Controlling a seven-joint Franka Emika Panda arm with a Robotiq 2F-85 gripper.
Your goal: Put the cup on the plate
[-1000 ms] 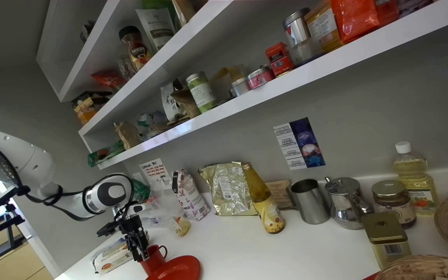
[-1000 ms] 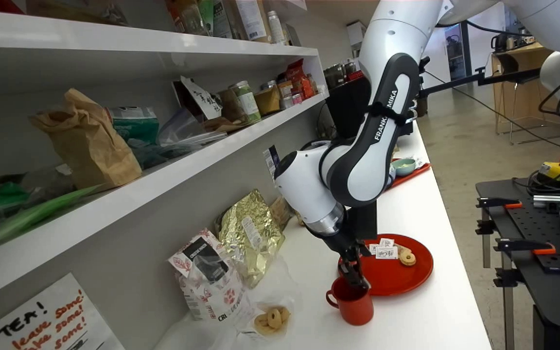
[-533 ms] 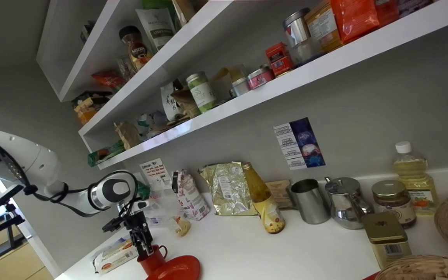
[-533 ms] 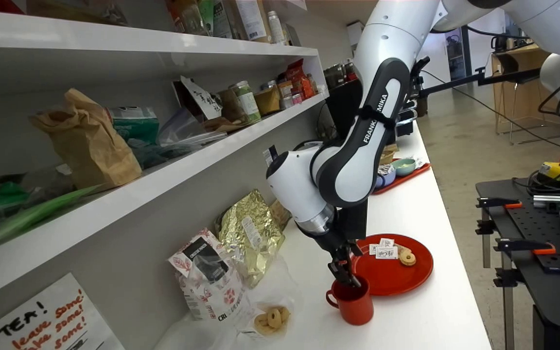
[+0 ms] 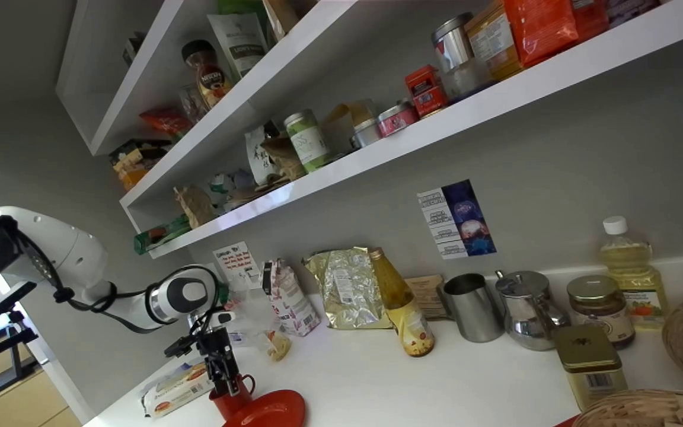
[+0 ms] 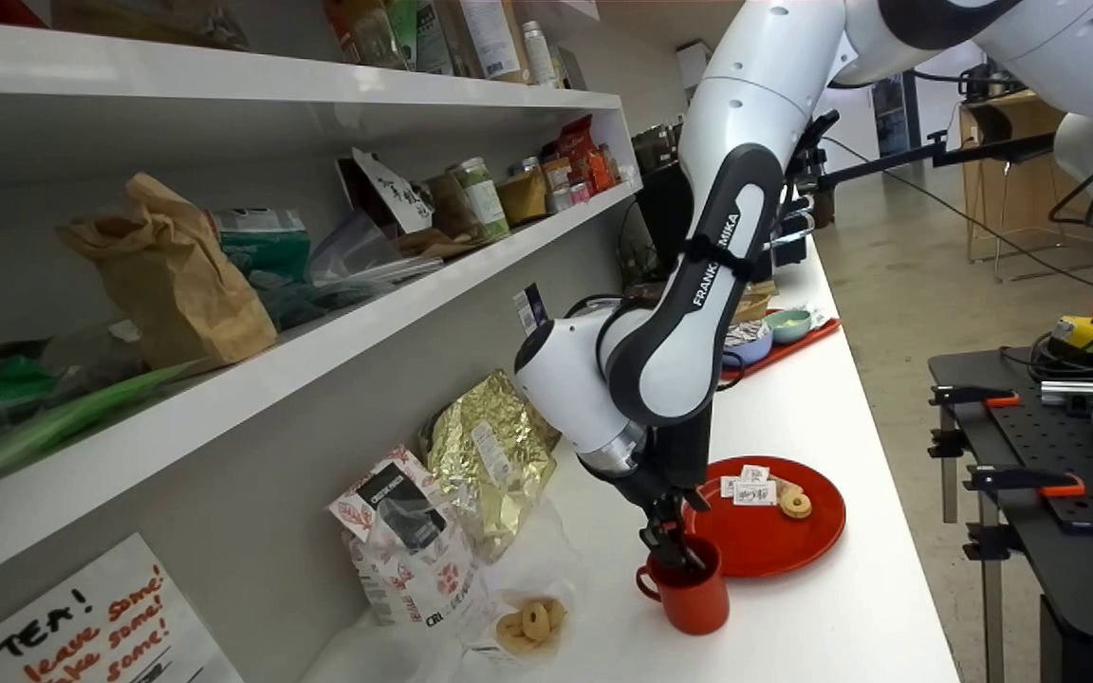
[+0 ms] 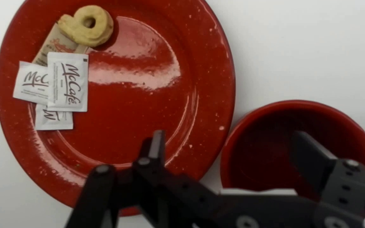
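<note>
"Leftmost in the wrist view?"
"Flat round red plate [image 7: 122,110], then the black gripper [image 7: 228,133], fingers [image 7: 310,155] spread."
"And the small glossy red handled cup [image 7: 265,148]?"
"Rightmost, upright on white counter [image 7: 296,47], its plate-side wall between the fingertips."

- Free room: the bare middle of the plate [image 7: 131,107].
- Obstacles at one side of it: packets [image 7: 67,81] and a cookie [image 7: 90,25].
- Between the gripper's [image 7: 229,136] parted jaws: the cup's [image 7: 261,145] wall.

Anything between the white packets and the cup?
In the wrist view, bare plate lies between the white packets and the cup; one gripper finger overlaps that stretch's lower side.
</note>
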